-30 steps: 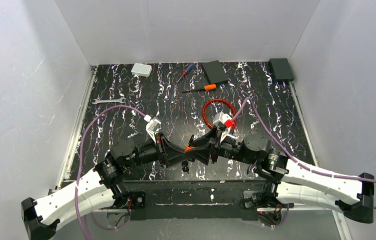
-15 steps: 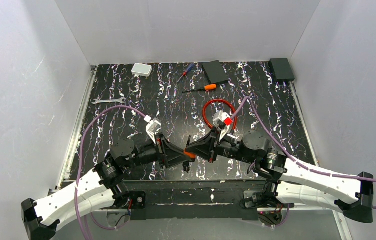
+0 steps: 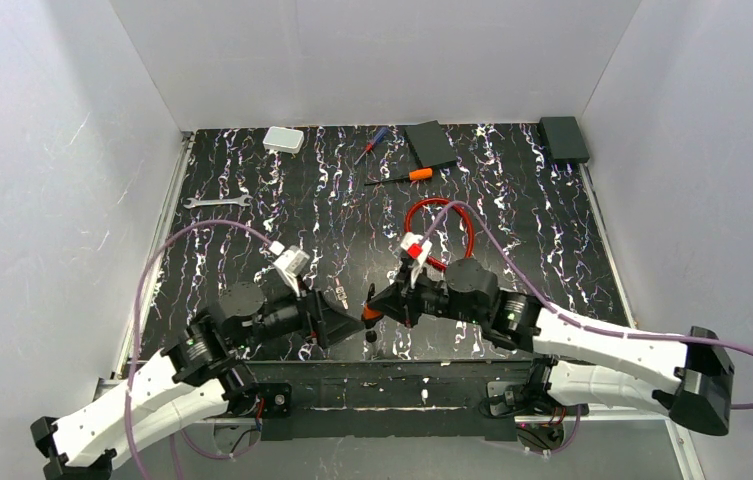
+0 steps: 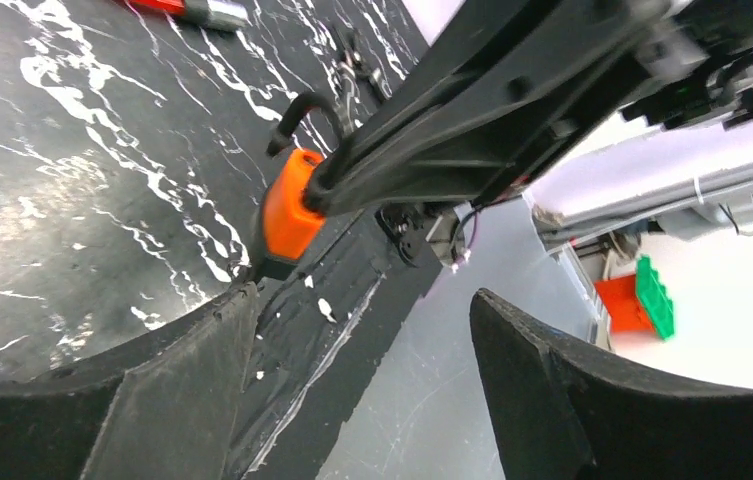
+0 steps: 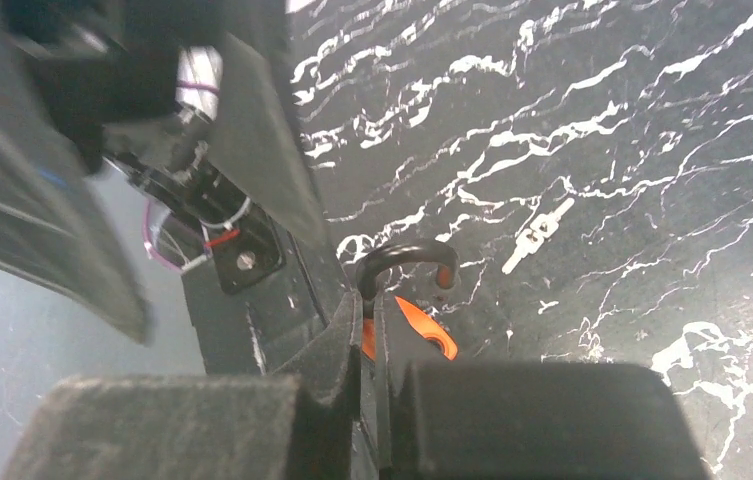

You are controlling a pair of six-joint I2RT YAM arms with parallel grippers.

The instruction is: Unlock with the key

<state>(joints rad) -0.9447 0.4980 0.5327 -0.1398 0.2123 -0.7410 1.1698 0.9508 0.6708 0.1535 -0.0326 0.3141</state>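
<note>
The key [image 4: 287, 205] shows as a small orange-and-black head pinched between the fingertips of my right gripper [image 3: 369, 310], which is shut on it high above the table, near its front edge. In the right wrist view the key's orange head [image 5: 422, 330] with a hole peeks out beside the right gripper [image 5: 370, 300]. Its metal bit is hidden. My left gripper [image 4: 362, 295] is open and empty, a little to the left of the key [image 3: 369, 315], and appears as the left gripper [image 3: 337, 316] from above. A small black loop [image 5: 407, 258] lies just beyond the fingertips. The red cable [image 3: 439, 203] coils behind the right wrist.
A small silvery piece [image 5: 537, 232] lies on the marbled mat. Farther back are an orange-handled screwdriver [image 3: 404, 176], a smaller screwdriver [image 3: 372, 143], a wrench [image 3: 216, 202], a white box [image 3: 283, 139], a black pad [image 3: 431, 142] and a black box [image 3: 563, 138].
My right gripper closed on the key, which my left gripper held before. The left gripper then opened and drew back left. The right arm moved down with the key.
</note>
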